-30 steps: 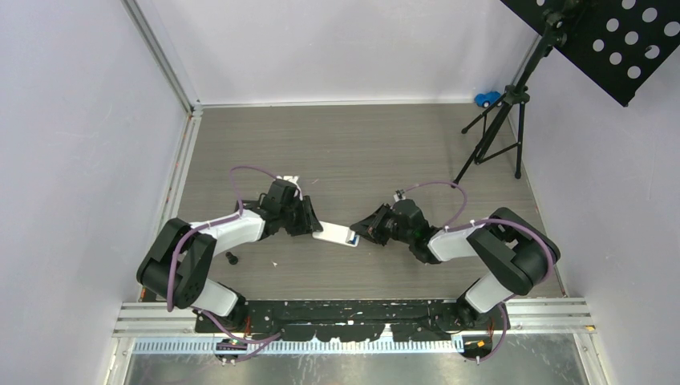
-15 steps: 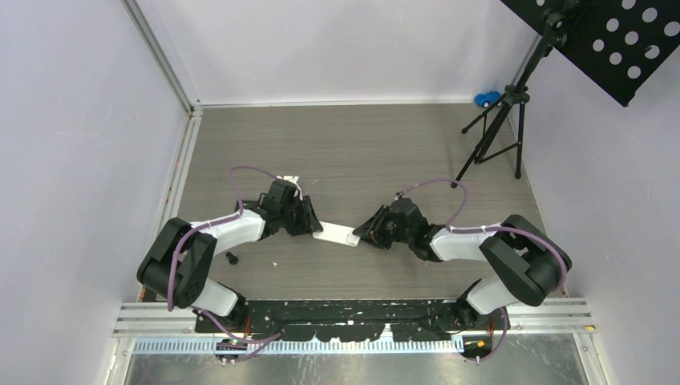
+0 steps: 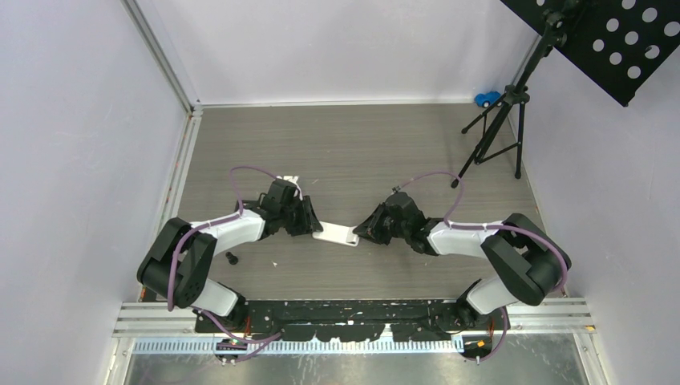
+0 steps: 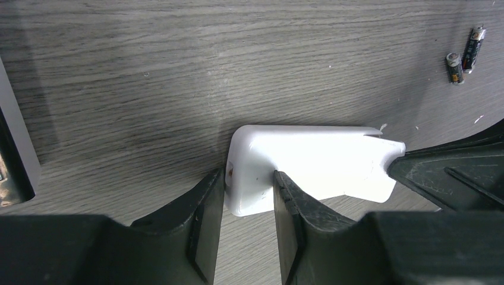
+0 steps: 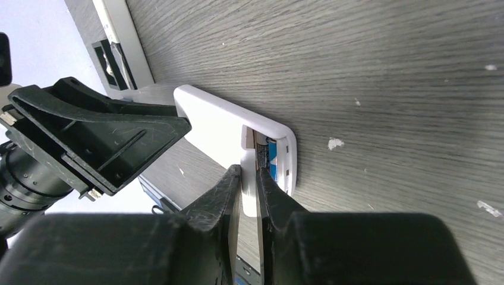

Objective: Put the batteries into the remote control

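Observation:
The white remote control [image 3: 337, 235] lies on the grey table between both arms. My left gripper [image 4: 248, 196] is shut on its near end [image 4: 255, 190]. My right gripper [image 5: 248, 184] is shut on a thin white cover plate [image 5: 248, 169] standing on edge at the remote's other end. Beside the plate the compartment is open, with a dark and blue battery [image 5: 270, 157] inside. Two loose batteries [image 4: 454, 68] lie side by side on the table beyond the remote in the left wrist view. In the top view the cover plate hides most of the compartment.
A small black knob [image 3: 232, 257] lies near the left arm. A black tripod stand [image 3: 497, 132] and a blue toy [image 3: 485, 99] are at the far right. A small white piece [image 3: 289, 180] lies behind the left wrist. A dark object [image 4: 12, 154] sits at the left wrist view's left edge.
The right gripper has barely moved at the remote's right end. The blue patch seen there one second ago is now covered. The left arm has not moved.

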{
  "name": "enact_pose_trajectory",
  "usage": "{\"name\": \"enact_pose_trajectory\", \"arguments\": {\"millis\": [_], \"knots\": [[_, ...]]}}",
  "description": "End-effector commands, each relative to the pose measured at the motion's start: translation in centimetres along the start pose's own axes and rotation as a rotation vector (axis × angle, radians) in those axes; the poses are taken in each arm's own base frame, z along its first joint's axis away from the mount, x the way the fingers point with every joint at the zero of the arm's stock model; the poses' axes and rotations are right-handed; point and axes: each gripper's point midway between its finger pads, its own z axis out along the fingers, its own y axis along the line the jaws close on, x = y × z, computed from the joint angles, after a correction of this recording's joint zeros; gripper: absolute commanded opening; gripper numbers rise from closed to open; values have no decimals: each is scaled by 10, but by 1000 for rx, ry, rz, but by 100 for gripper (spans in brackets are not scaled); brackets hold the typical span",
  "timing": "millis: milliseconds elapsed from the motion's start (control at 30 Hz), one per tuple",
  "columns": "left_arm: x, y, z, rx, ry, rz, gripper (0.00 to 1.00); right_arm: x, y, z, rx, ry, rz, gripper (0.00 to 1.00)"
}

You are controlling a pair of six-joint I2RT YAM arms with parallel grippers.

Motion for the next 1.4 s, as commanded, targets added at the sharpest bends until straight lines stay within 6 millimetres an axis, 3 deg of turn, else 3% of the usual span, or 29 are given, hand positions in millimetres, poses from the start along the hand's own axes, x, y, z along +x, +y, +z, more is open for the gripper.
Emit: {"name": "enact_pose_trajectory", "arguments": {"millis": [0,133,367,633,933,1367], "knots": [[1,-1,3,8,14,4,37,-3,4,5,7,-4,-40,18],[0,-3,2,11,10,3,37,-3,-1,4,41,0,-55,19],[1,0,2,2,14,1,37,-6,-3,-2,69,-16,-78,33],[2,1,2,-5,14,3,38,-6,-6,-3,86,-16,-88,35],[4,2,3,-7,23,1,37,-3,-10,1,99,1,-76,21],[11,4,5,2,52,-1,36,8,-29,2,246,78,-30,14]]}}
